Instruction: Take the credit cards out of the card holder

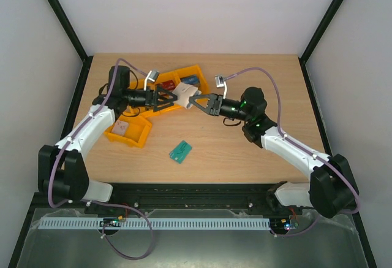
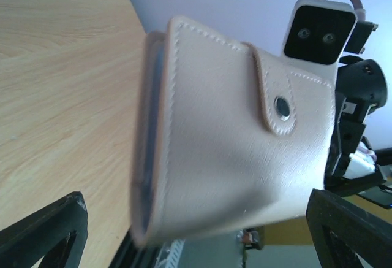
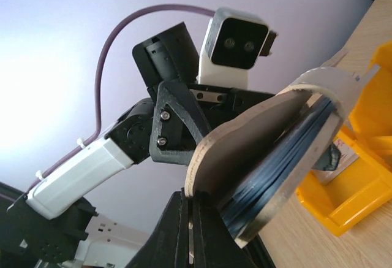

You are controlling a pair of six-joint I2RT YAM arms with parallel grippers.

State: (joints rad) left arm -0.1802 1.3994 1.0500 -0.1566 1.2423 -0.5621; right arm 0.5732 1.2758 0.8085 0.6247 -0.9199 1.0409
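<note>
Two arms (image 1: 98, 124) with white shells, black joints (image 1: 61, 173), purple cables (image 3: 165, 7) and white wrist cameras (image 3: 236, 38).

A wooden table (image 1: 245, 151) is seen; on it are set two yellow bins (image 1: 141, 137) (image 1: 195, 72) and a flat green object (image 1: 180, 151).

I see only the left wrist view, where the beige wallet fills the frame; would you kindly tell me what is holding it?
Observer: The right gripper is shut on the edge of the card holder.
Operator: Where does it hang?
Observer: In the air, over the far yellow bin as seen from above.
Operator: Is anything out on the table?
Observer: A small green flat piece lies on the table, nearer the bases.
</note>
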